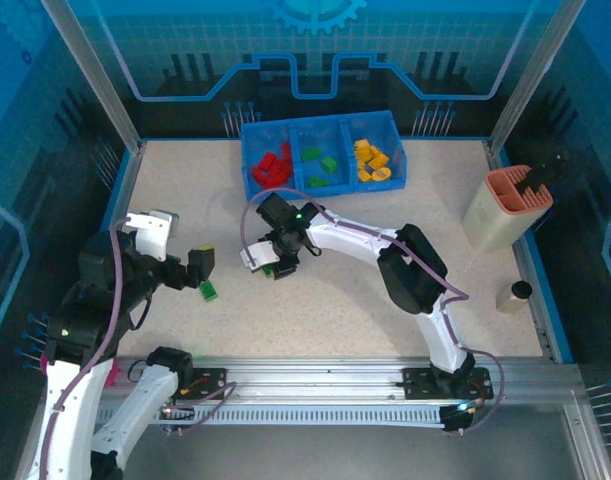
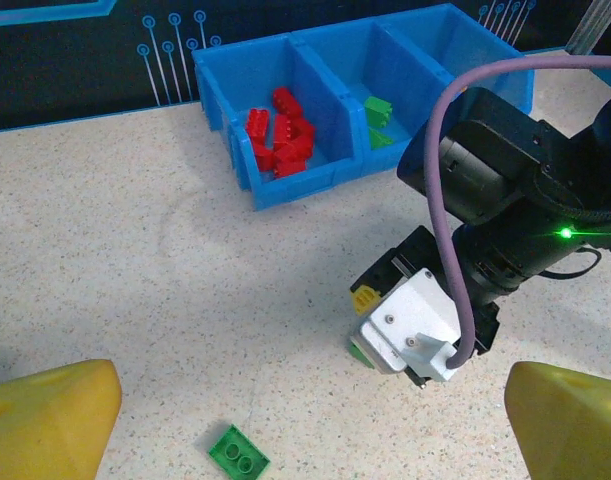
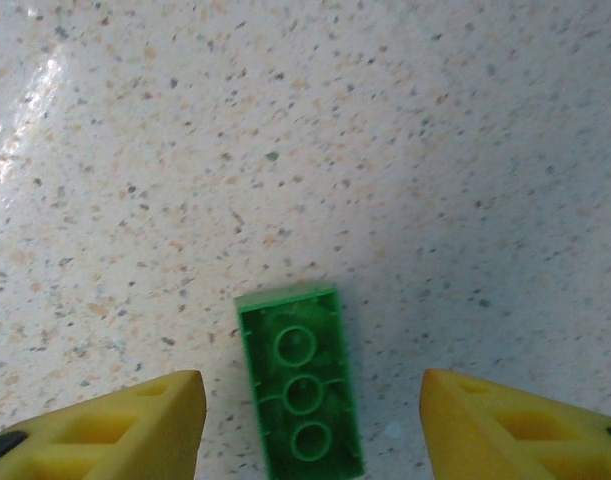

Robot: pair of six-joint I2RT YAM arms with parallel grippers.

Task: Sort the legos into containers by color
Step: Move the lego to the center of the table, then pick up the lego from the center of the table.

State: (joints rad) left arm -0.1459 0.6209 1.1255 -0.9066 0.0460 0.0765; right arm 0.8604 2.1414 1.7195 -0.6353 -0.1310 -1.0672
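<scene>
One small green studded plastic brick, underside up on speckled table, lower centre of R-wrist frame, sits untouched between half-open, empty jaws of R gripper: centre, lower, pinch long sides, then carry to blue plastic tray, mid compartment.

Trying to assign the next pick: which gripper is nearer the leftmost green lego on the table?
Right. The left gripper hangs high above the table; the right gripper sits farther right, over a second lego.
</scene>
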